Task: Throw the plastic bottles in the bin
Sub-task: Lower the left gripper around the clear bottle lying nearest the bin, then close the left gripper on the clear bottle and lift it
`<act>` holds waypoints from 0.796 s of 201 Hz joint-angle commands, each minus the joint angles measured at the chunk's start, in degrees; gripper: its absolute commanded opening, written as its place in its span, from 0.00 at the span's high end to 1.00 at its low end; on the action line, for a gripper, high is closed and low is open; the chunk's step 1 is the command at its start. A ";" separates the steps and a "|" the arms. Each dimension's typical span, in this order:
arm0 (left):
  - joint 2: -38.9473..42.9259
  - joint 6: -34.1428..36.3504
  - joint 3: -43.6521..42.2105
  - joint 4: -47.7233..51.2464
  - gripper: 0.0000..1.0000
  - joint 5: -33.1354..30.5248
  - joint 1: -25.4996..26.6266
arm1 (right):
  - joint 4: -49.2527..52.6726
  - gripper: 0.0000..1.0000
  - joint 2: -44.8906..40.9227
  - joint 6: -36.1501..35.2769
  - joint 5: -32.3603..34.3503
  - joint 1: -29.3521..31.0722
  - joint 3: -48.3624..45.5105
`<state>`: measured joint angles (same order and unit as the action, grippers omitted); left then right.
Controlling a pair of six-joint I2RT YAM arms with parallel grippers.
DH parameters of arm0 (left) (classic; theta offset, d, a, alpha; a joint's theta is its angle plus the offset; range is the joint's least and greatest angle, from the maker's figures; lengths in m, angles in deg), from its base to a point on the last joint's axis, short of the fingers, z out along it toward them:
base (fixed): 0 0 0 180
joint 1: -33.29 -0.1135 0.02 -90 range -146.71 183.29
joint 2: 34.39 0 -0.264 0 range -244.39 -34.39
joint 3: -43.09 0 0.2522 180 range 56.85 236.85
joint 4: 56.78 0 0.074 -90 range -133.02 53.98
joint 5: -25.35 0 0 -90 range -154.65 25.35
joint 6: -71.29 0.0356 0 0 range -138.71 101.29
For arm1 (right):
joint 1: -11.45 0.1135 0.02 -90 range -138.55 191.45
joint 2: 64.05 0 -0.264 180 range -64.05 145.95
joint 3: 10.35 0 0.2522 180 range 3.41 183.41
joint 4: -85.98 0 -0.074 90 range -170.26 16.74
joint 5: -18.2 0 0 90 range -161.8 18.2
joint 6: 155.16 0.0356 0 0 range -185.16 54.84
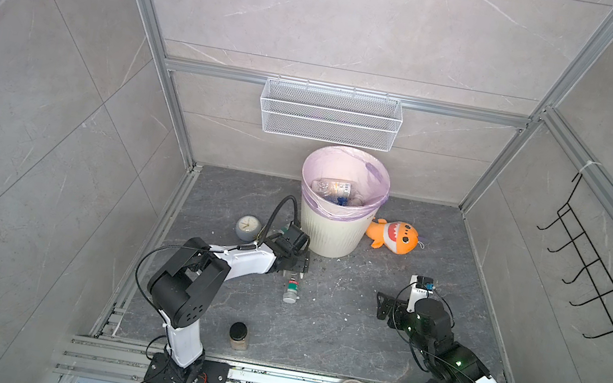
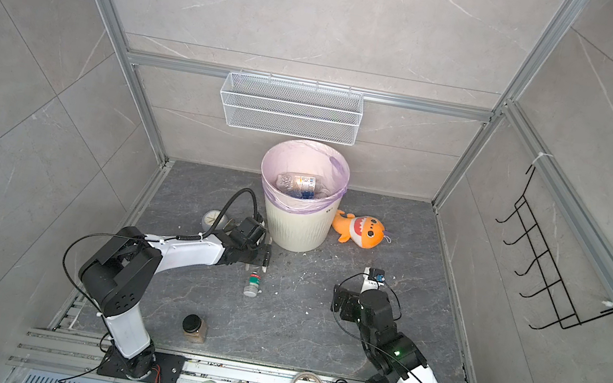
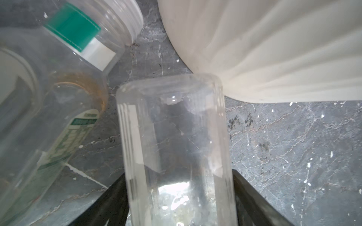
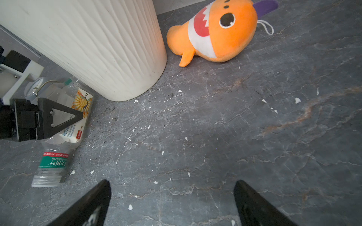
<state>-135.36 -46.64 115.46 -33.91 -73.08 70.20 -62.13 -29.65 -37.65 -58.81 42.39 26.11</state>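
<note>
Left wrist view: left gripper (image 3: 178, 174) flanking both sides of a clear bottle (image 3: 172, 137) lying on the floor, its end near the bin (image 3: 274, 49) wall; gripped or not, cannot tell. Green-labelled bottle (image 4: 52, 162) just beside. Right gripper (image 4: 172, 185) spread wide over bare floor, well apart from bin and plush shark (image 4: 215, 33).

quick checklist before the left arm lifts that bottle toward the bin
The clear bottle lies between the jaws of the left end effector: ok
Grip firm: cannot tell
Gap between that bottle and the bin wall: cannot tell
Bin upright, room inside: ok
The green-label bottle outside the jaws: ok
The right end effector open, empty: ok
</note>
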 commanded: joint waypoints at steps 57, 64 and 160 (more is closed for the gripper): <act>1.30 0.51 -0.33 0.50 0.35 -1.16 0.71 | -0.88 0.00 0.49 0.88 -0.59 0.04 -0.65; 1.89 0.59 -0.80 0.16 0.36 -1.02 0.69 | -0.94 0.01 0.50 0.90 -0.59 0.01 -0.65; 18.67 5.94 -16.41 -10.58 0.43 4.16 1.05 | -0.86 0.01 -0.03 0.76 -0.66 0.09 -0.86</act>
<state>-121.96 -43.86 101.60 -38.83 -71.46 71.03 -62.15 -29.72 -37.67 -59.23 42.39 26.08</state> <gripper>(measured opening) 0.574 0.990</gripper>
